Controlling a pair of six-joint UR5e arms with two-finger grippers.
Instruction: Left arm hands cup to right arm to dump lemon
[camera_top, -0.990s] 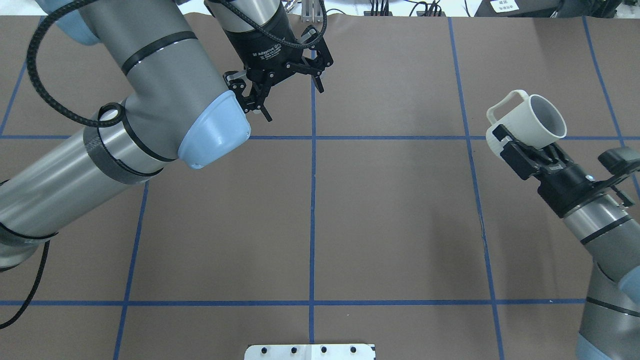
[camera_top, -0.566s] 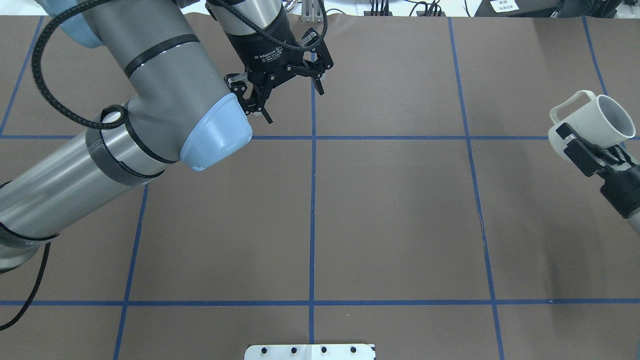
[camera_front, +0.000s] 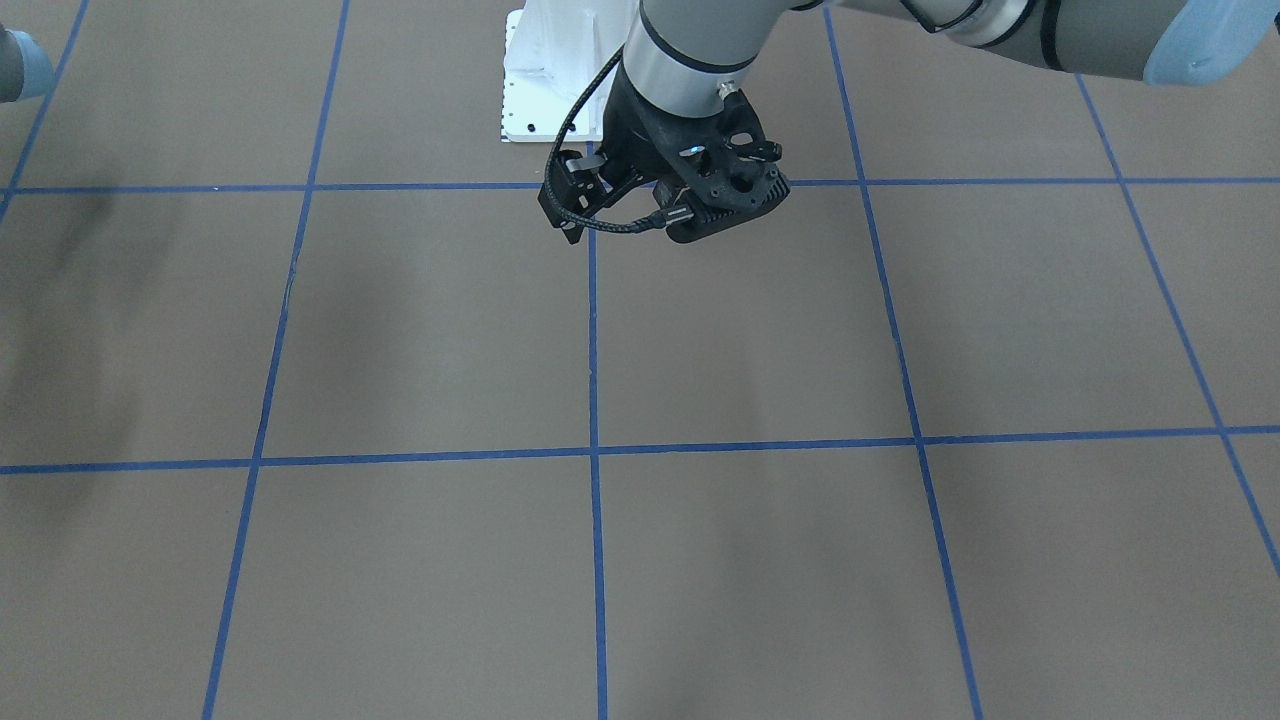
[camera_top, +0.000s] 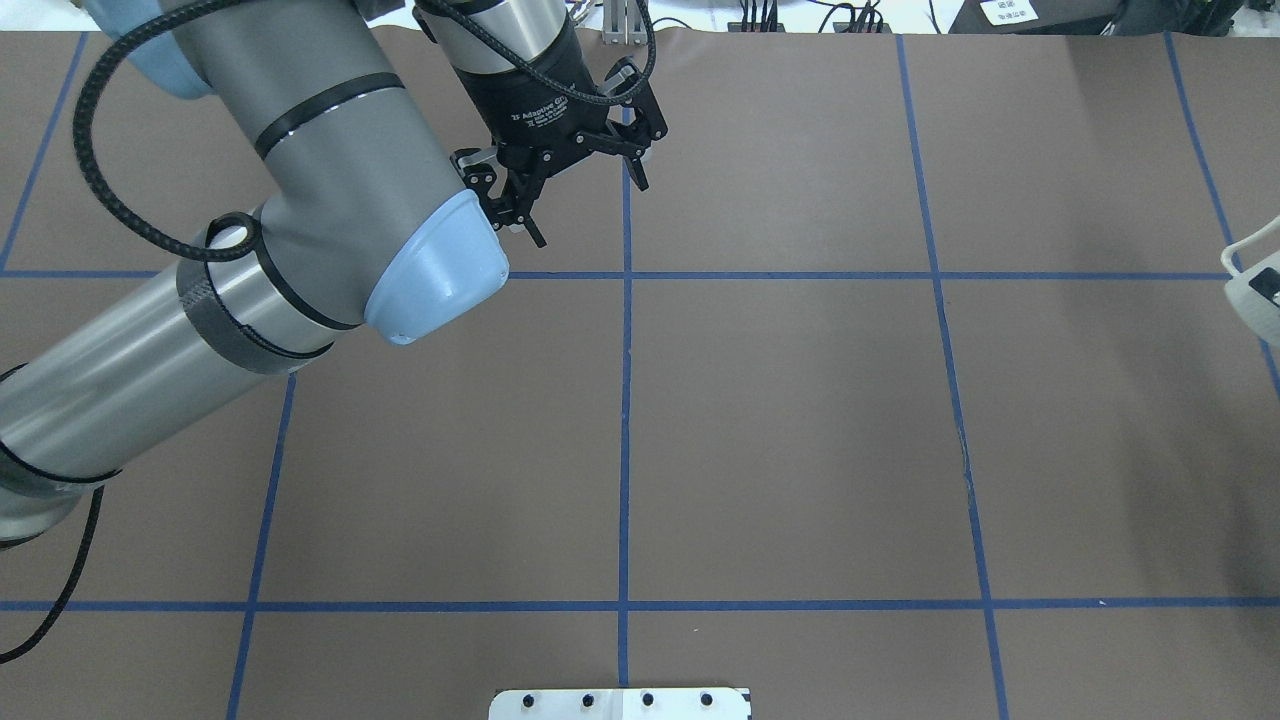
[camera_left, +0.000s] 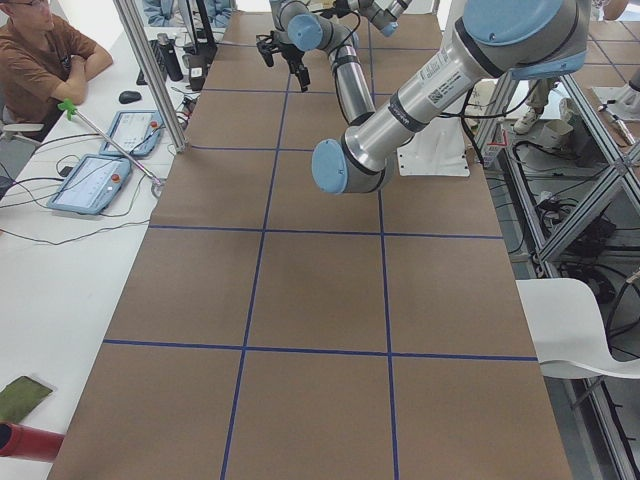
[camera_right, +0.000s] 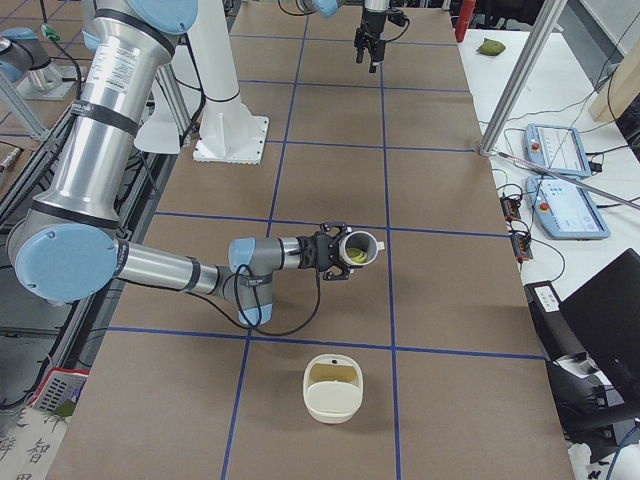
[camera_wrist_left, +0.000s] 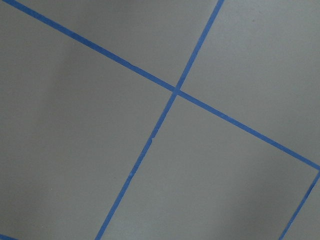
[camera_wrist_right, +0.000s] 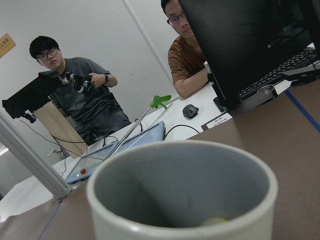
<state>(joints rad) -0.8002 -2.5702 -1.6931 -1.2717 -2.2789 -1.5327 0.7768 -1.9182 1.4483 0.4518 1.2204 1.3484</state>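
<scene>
The white cup (camera_right: 360, 246) is held above the table, mouth up, by my right gripper (camera_right: 335, 250), which is shut on it. The yellow-green lemon (camera_right: 355, 257) lies inside. The right wrist view looks into the cup's grey inside (camera_wrist_right: 175, 185), with a bit of lemon (camera_wrist_right: 216, 220) at the bottom. In the overhead view only a sliver of the cup (camera_top: 1242, 292) shows at the right edge. My left gripper (camera_top: 590, 210) is open and empty over the far middle of the table. Its black perforated housing (camera_front: 715, 190) shows in the front view.
A cream bowl (camera_right: 332, 388) stands on the brown table in front of and below the cup. A white base plate (camera_top: 620, 703) lies at the near edge. Two operators (camera_wrist_right: 85, 95) sit at a side desk with tablets (camera_right: 560, 150). Blue tape lines (camera_wrist_left: 175, 91) grid the table.
My right arm has carried the cup to the right, almost out of the overhead view. My left arm and its open gripper have barely moved.
</scene>
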